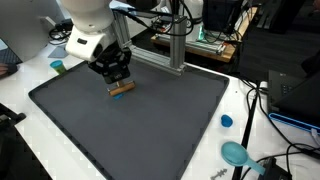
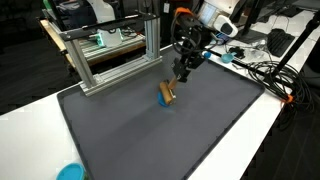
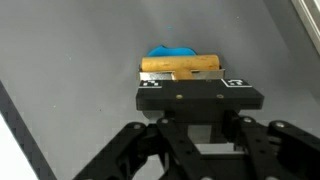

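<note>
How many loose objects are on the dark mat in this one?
1: a blue piece under the wooden roller held by the gripper, near the mat edge by the aluminium frame. Anything under the gripper would be hidden.

A tan, wood-toned roller (image 3: 180, 65) is seen with a bright blue part (image 3: 172, 52) – both shown against a plain dark grey mat (image 1: 130, 125). The gripper (image 1: 117, 74) is coloured black, the table (image 1: 238, 98) white, a small cap (image 1: 226, 121) blue.

Dark mat (image 1: 130, 135) on white table (image 1: 30, 85); aluminium frame (image 1: 178, 45) behind; small blue disc (image 1: 226, 121), perhaps cap, beside mat.
</note>
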Motion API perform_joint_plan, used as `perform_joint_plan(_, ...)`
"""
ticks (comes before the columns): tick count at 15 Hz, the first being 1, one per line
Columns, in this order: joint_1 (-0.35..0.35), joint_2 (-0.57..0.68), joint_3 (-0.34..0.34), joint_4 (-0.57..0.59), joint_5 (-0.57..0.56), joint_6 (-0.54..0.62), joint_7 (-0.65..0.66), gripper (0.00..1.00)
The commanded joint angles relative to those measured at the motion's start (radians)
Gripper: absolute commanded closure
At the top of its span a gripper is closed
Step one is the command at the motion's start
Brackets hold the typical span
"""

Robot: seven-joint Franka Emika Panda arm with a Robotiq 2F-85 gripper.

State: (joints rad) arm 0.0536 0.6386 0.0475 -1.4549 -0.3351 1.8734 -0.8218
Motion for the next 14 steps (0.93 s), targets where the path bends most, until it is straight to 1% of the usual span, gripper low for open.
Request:
perform_joint_plan(1,-0.006,0.077,-0.014,0.024,-0.043,0.020,-0.003,0.78)
perform_joint_plan(5,0.011,0.064,-0.019,-0.018,-0.083,0.055,0.018,0.78)
perform_joint_plan(9,0.017,0.065,-0.020,-0.035,-0.113,0.059,0.029,0.78)
perform_joint_plan(14,0.014,0.068,-0.016,-0.041,-0.113,0.057,0.030,0.78)
